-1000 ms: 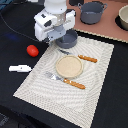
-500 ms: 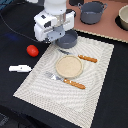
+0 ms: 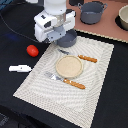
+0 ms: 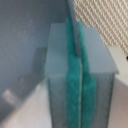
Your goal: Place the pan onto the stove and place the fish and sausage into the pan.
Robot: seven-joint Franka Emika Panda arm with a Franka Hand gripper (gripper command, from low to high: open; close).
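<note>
Your gripper (image 4: 78, 75) has its jaws together w/ the pan's thin wall between the teal pads (image 4: 74, 85), directly over the pan (image 3: 69, 38) at the placemat's (image 3: 95, 90) far corner. The sausage (image 3: 32, 50) and fish (image 3: 20, 68) lie on the black bench (image 3: 12, 30) toward the exterior view's left; the stove (image 3: 111, 27) carries the two-handled pot (image 3: 92, 12).

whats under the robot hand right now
The gripper sits over the pan, hiding only its left part; most of it shows, at the placemat's corner. Much of its inside is visible. In the wrist view the pads look pressed together on the pan's wall.
</note>
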